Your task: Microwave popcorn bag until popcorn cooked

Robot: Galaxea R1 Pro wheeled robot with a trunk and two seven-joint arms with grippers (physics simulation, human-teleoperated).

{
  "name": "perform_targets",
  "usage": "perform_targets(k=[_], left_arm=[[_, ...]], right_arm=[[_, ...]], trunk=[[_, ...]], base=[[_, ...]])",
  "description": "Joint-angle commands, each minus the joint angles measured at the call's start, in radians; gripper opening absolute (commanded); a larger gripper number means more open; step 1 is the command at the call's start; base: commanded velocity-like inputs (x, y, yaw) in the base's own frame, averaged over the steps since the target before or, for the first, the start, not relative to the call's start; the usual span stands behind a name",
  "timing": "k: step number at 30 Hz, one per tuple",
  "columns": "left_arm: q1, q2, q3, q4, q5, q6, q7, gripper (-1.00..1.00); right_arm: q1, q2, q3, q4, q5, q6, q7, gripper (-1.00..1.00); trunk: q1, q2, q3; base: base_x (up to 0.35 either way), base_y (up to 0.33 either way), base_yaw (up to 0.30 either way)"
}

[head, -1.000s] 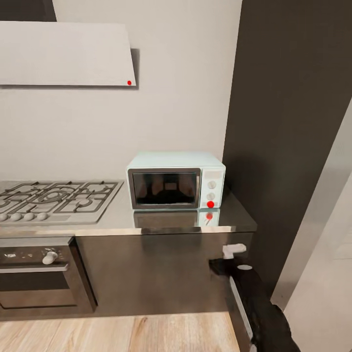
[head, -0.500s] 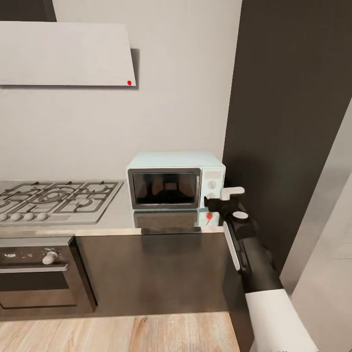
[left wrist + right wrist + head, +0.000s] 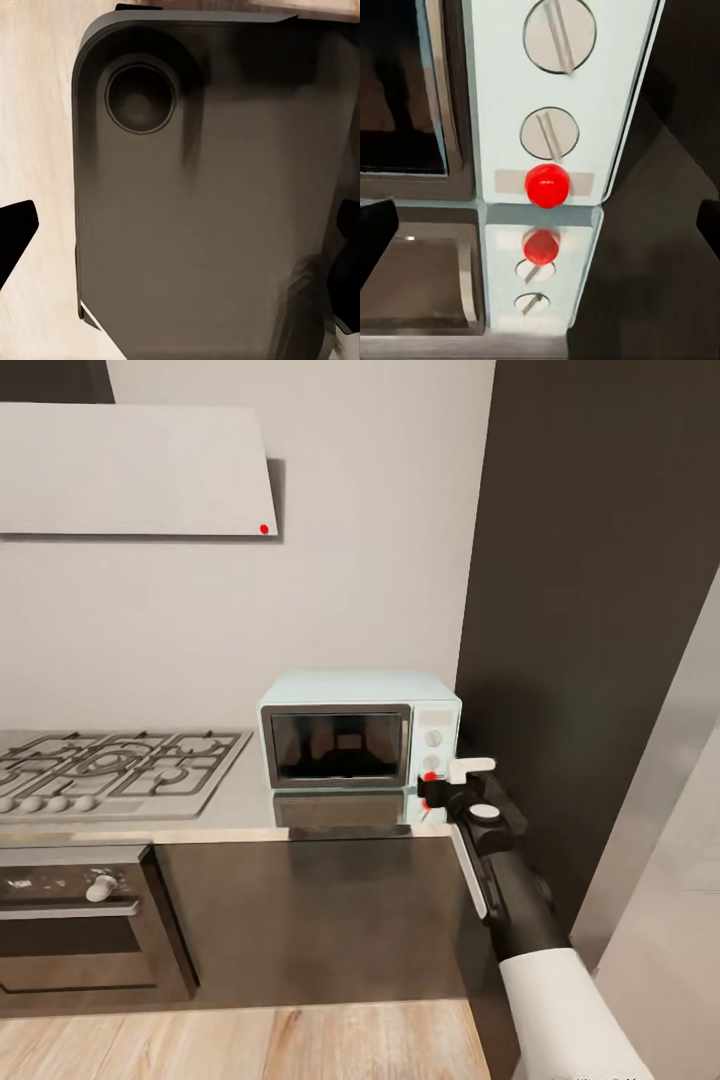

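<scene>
The pale mint-blue microwave [image 3: 360,735] stands on the grey countertop [image 3: 240,805] with its dark glass door [image 3: 338,745] closed. My right gripper [image 3: 432,784] hovers just in front of its side panel, level with the red button [image 3: 430,776]. In the right wrist view that red button [image 3: 547,185] sits below two grey knobs [image 3: 549,133], and my right gripper [image 3: 540,229] is open, its dark fingertips [image 3: 375,232] far apart. My left gripper [image 3: 180,229] is open over the robot's dark base [image 3: 210,210]. The popcorn bag and popcorn are out of view.
A gas hob [image 3: 110,765] lies left of the microwave, with a built-in dark oven [image 3: 80,920] below it and a hood [image 3: 135,470] above. A tall dark cabinet [image 3: 600,610] stands close on the right. Wooden floor [image 3: 250,1040] runs along the cabinet fronts.
My right arm has risen from below the counter edge up to the microwave's panel, then settled slightly lower and closer to the red button. The microwave has stayed put.
</scene>
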Motion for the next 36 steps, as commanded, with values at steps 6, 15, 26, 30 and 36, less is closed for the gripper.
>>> perform_targets(k=[6, 15, 26, 30, 36], left_arm=[[0.000, 0.000, 0.000, 0.000, 0.005, -0.001, -0.011, 1.00], [0.000, 0.000, 0.000, 0.000, 0.006, -0.001, -0.010, 1.00], [0.000, 0.000, 0.001, 0.000, 0.006, -0.002, -0.010, 1.00], [0.000, 0.000, 0.001, 0.000, 0.006, -0.002, -0.010, 1.00], [0.000, 0.000, 0.002, -0.002, 0.006, -0.002, -0.009, 1.00]], right_arm=[[-0.001, -0.002, 0.001, 0.028, 0.006, 0.004, -0.002, 1.00], [-0.001, 0.022, 0.006, 0.012, 0.008, 0.016, -0.001, 1.00], [-0.001, 0.022, 0.005, 0.013, 0.017, 0.015, -0.001, 1.00], [-0.001, 0.022, 0.004, 0.013, 0.017, 0.014, -0.001, 1.00], [0.007, 0.022, 0.001, 0.015, 0.025, 0.029, -0.002, 1.00]], trunk=[[0.000, 0.000, -0.001], [0.000, 0.000, -0.001], [0.000, 0.000, -0.001], [0.000, 0.000, -0.001], [0.000, 0.000, -0.001]], base=[[0.277, 0.000, 0.000], [0.176, 0.000, 0.000], [0.002, 0.171, 0.000], [0.000, 0.108, 0.000], [0.000, 0.004, 0.000]])
